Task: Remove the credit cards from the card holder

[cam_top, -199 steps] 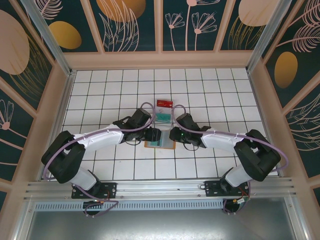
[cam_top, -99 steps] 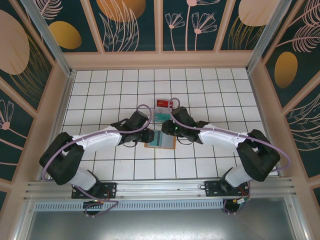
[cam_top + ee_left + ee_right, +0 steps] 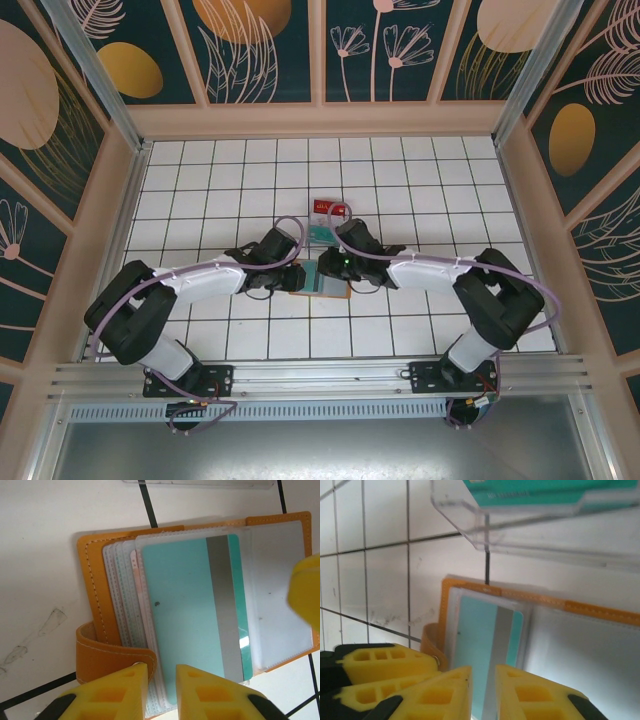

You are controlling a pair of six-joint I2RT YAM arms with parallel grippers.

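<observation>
Well, on the white tiled bench point(image 3: 200, 180) the card holder point(image 3: 95, 590) lies open at centre, with a teal card point(image 3: 185, 610) in its top clear sleeve. A clear tray point(image 3: 520, 525) holding a second teal card point(image 3: 530, 490) sits just at its 12 o'clock. The left pincer point(image 3: 161, 672), reaching in from 9 o'clock, and the right pincer point(image 3: 483, 675), from 3 o'clock, each straddle the sleeves' edge with fingers nearly together. I cannot tell whether either actually pinches.

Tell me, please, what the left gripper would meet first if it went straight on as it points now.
Probably the near edge of the teal card, sleeved in the open card holder, just ahead of the left gripper; depth is unclear.
</observation>
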